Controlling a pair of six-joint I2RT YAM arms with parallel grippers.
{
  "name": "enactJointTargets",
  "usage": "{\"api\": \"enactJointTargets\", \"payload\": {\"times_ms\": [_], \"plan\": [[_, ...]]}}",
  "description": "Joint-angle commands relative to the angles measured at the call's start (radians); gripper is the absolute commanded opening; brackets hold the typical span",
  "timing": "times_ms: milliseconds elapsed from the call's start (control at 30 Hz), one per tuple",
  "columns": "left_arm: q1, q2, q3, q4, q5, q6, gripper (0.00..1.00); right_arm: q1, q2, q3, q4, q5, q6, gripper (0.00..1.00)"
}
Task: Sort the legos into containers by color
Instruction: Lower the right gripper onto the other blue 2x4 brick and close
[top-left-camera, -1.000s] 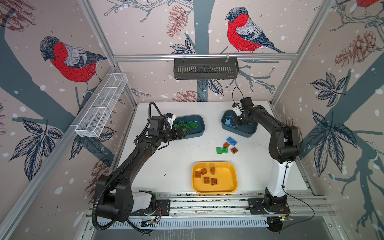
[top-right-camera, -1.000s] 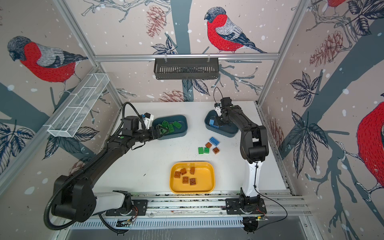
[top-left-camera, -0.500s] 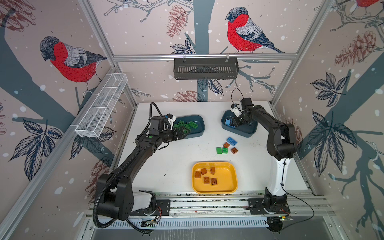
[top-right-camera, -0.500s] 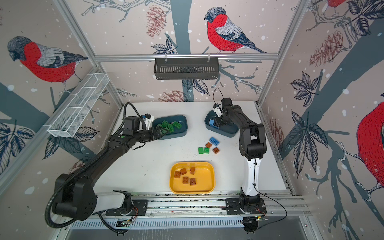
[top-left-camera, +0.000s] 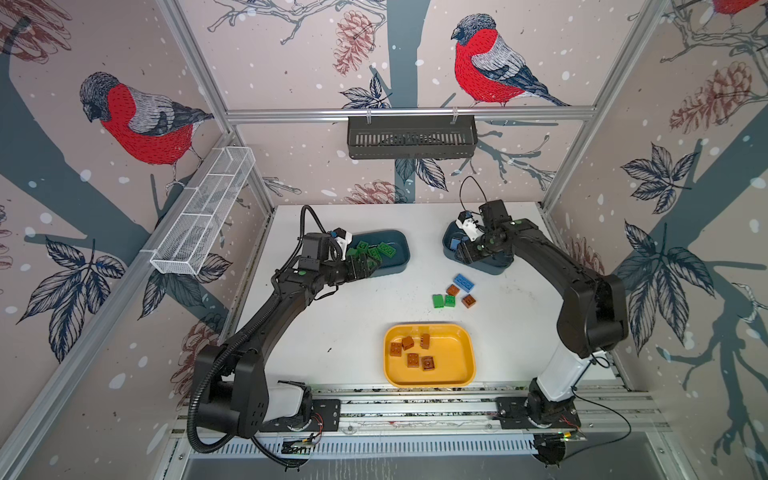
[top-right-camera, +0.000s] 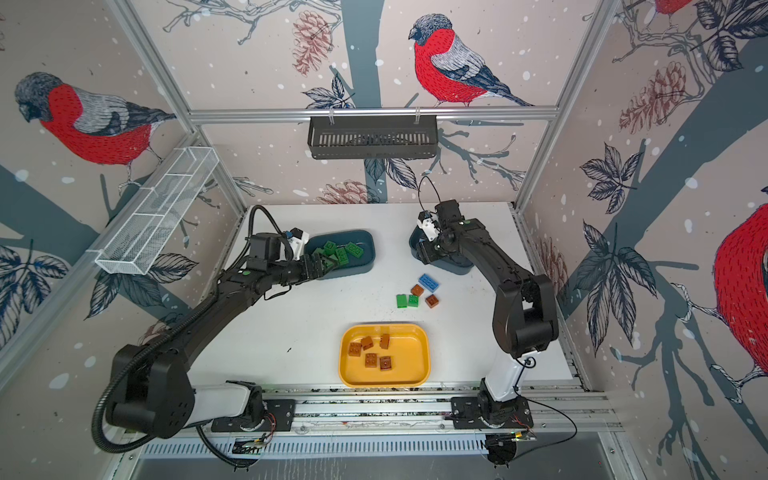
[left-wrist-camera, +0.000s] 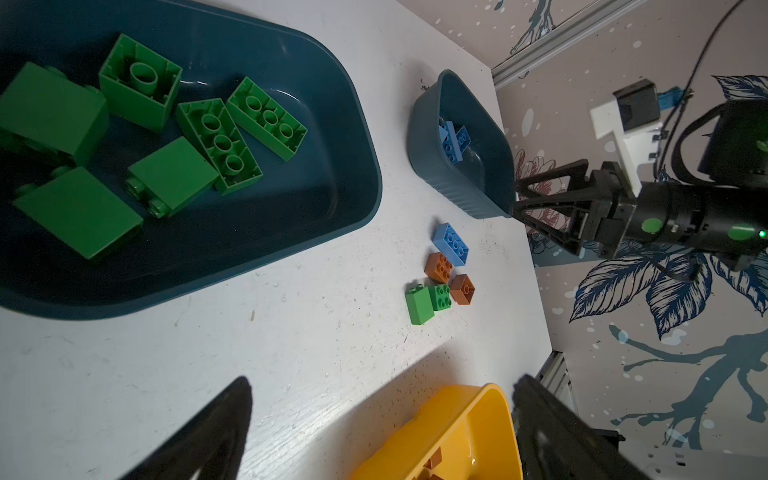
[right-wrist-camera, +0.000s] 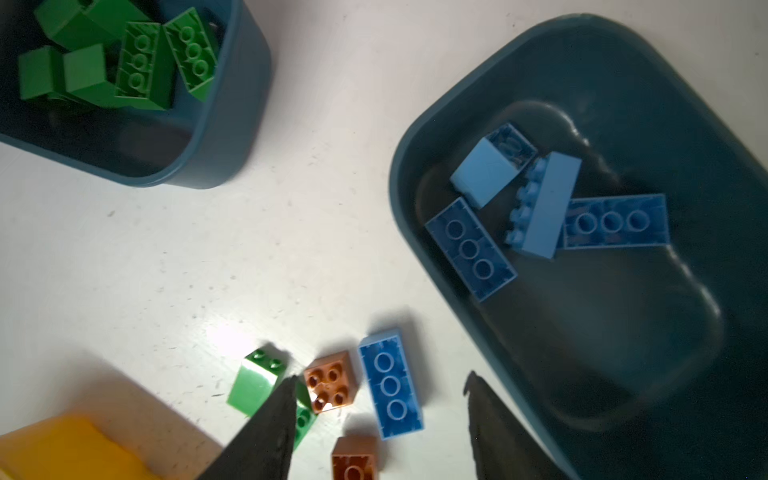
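The loose bricks are lying bunched on the table between the yellow tray and the tub of blue bricks. A finger coming down for the blue brick is therefore risking a shove to the brown brick just beside it, or a pinch of both, sending brown into the wrong tub. The right gripper is hovering at that tub's near rim, jaws partly apart and holding nothing, while the left gripper is hanging wide open and empty by the tub of green bricks.
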Motion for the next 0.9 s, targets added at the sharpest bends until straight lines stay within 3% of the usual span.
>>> {"api": "enactJointTargets", "payload": {"times_ms": [0,167,300,467,633,867], "plan": [[-0.002,0.008,0.009,0.011,-0.001,0.019,0.97,0.041,-0.066,-0.073,0.054,-0.013,0.168,0.69],[-0.002,0.008,0.003,0.007,0.001,0.027,0.97,0.097,-0.139,-0.188,0.046,0.06,0.241,0.72],[-0.002,0.011,0.0,0.009,0.005,0.031,0.97,0.09,-0.131,-0.24,0.023,0.146,0.141,0.7],[-0.002,0.008,-0.002,-0.004,0.005,0.042,0.97,0.051,-0.077,-0.243,-0.001,0.197,-0.006,0.57],[-0.002,-0.01,-0.018,-0.006,0.0,0.04,0.97,0.042,-0.024,-0.24,0.022,0.191,-0.12,0.58],[-0.002,-0.029,-0.018,-0.026,-0.014,0.048,0.97,0.024,0.077,-0.209,0.045,0.205,-0.181,0.6]]}}
